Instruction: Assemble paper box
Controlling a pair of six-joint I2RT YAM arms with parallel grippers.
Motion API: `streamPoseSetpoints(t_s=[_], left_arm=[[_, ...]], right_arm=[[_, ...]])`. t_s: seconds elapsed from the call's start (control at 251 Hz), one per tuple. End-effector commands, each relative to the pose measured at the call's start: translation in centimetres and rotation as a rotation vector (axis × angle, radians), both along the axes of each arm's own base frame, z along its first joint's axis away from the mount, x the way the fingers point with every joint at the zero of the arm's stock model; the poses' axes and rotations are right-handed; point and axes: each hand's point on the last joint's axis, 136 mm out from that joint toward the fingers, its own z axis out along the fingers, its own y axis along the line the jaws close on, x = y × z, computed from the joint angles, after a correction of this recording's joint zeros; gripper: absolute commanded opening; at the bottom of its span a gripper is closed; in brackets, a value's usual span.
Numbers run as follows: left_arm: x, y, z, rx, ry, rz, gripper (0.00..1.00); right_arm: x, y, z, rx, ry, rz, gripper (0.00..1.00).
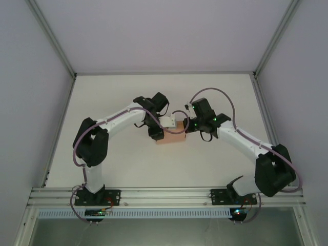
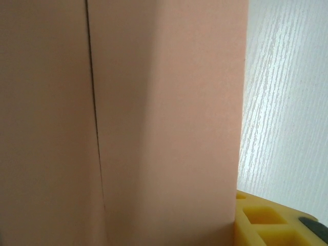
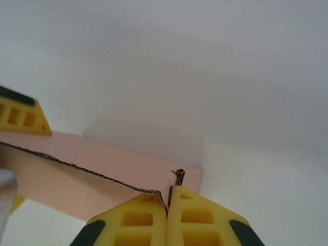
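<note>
Salmon-pink thin-card paper box: your right gripper pinches its raw edge; the left gripper is partly open. Pinch firmly, fold slowly and squarely.

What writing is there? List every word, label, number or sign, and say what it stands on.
No readable text anywhere.
paper box: plain pink card, no print.
left arm, right arm: no legible marking.
board under the left base: green light; any marking too small to read.

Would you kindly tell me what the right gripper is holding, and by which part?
The right gripper pinches the paper box by the raw edge of one card wall, near its corner.
</note>
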Motion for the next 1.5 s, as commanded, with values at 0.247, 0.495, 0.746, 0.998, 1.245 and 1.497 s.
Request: streamPoseSetpoints(t_s=[0.247, 0.495, 0.746, 0.998, 1.245, 1.497], left_arm=[[0.6, -0.5, -0.6, -0.014, 0.004, 0.041, 0.50], [1.6, -1.1, 2.9, -0.085, -0.065, 0.094, 0.93], [3.2, 2.7, 6.1, -0.122, -0.264, 0.403, 1.00], [3.4, 5.4, 6.5, -0.290, -0.114, 0.704, 0.73], [3.0, 3.4, 6.4, -0.375, -0.013, 0.658, 0.51], [2.3, 3.4, 5.5, -0.370, 0.020, 0.650, 0.52]], right_arm=[[-0.2, -1.7, -4.6, -0.008, -0.182, -0.174, 0.00], [-0.9, -1.2, -4.4, -0.033, -0.199, -0.164, 0.00], [-1.3, -1.6, -3.9, -0.089, -0.170, -0.203, 0.00], [-1.4, -0.9, -3.8, -0.080, -0.143, -0.187, 0.00], [-1.2, 0.0, -3.3, -0.076, -0.141, -0.166, 0.00], [-1.3, 0.1, -3.6, -0.088, -0.105, -0.177, 0.00]])
